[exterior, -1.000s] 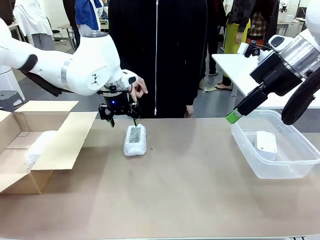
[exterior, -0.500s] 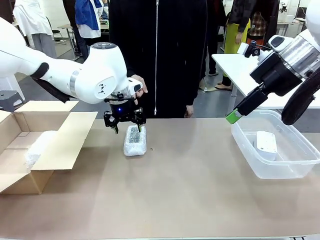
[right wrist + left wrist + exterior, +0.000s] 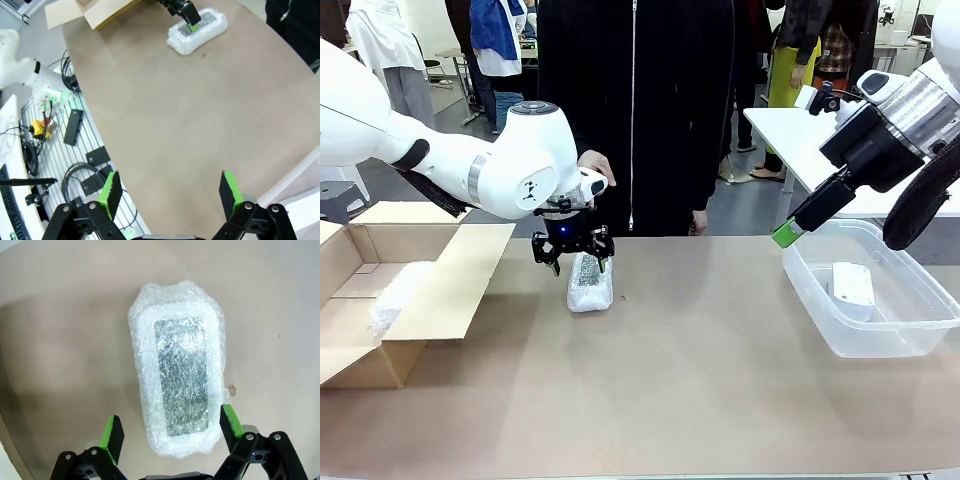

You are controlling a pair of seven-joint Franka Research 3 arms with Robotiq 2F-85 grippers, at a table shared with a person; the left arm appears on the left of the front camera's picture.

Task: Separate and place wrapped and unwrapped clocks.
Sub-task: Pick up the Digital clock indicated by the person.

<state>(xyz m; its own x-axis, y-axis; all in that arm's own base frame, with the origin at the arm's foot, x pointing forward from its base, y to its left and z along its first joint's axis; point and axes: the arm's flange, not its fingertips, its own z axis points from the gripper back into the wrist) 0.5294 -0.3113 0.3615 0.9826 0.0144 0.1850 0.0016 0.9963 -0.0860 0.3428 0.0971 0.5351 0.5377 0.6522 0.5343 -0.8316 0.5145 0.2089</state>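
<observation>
The left gripper [image 3: 573, 259] is wide open, one finger on each side of a wrapped clock [image 3: 590, 281], not squeezing it. This bubble-wrapped bundle lies on the tabletop [image 3: 680, 380] near its far edge, left of the middle. The right gripper [image 3: 170, 192] is open too and holds nothing. It hangs above the clear tub [image 3: 910, 335] by the right edge. The bare white clock [image 3: 852, 287] sits inside the tub. Another wrapped bundle [image 3: 398, 295] lies in the cardboard box [image 3: 440, 290] at the left edge.

White rounded arm shells, grey joint bands; black left claw [image 3: 573, 256], green pads, blue light. Person: black zipped jacket.
</observation>
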